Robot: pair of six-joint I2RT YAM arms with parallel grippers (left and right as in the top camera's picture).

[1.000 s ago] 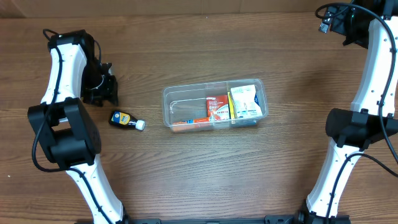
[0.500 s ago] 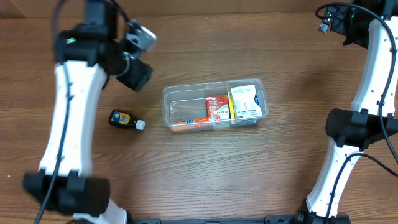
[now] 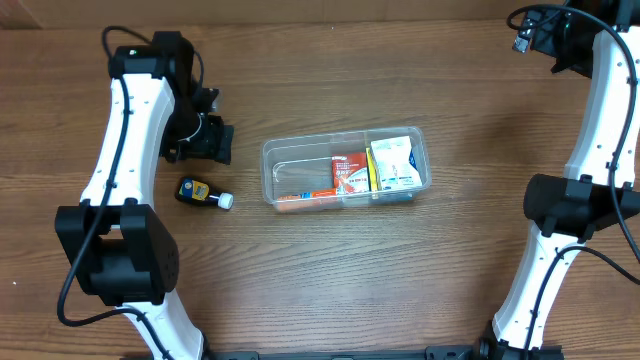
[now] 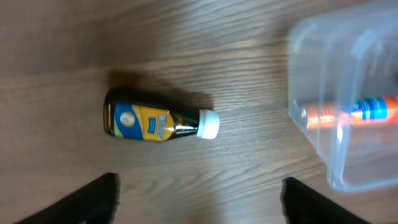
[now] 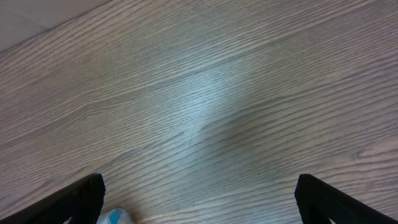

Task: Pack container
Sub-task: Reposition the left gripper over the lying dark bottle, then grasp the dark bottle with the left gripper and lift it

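left pincer dropped back toward bottle, open | right pincer unmoved, open

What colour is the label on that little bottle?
Yellow with blue, on the dark, white-capped bottle; clearest in the left wrist view.

Small dark bottle, white cap, yellow-blue label, lying on its side on wooden table, cap toward the boxes; red box just beside white-green box; orange tube lying flat by red box.
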